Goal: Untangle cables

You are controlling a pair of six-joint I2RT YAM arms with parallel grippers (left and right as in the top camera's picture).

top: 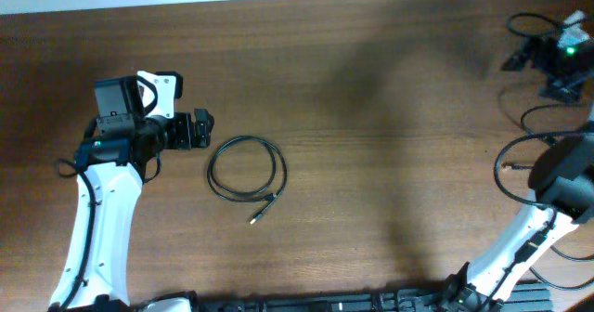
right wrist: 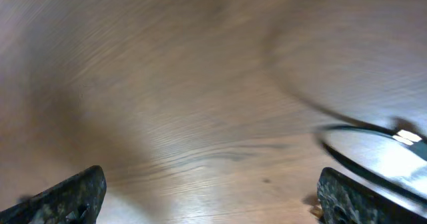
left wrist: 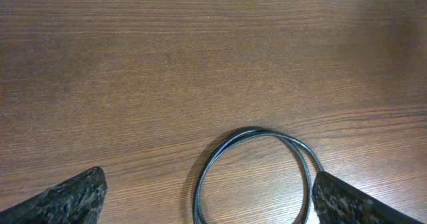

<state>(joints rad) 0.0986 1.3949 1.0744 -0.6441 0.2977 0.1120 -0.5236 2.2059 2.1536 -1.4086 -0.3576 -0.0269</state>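
A thin black cable lies coiled in one loose round loop on the wooden table, left of centre, with its small plug end at the lower right of the loop. In the left wrist view the loop lies between my fingertips. My left gripper is open and empty, just left of the loop. My right gripper is seen at the back right in the overhead view; in the right wrist view its fingers are wide apart and empty above bare wood.
The right arm stands at the right table edge with its own black wires looping beside it. My black right gripper with a green light is at the back right corner. A dark rail runs along the front edge.
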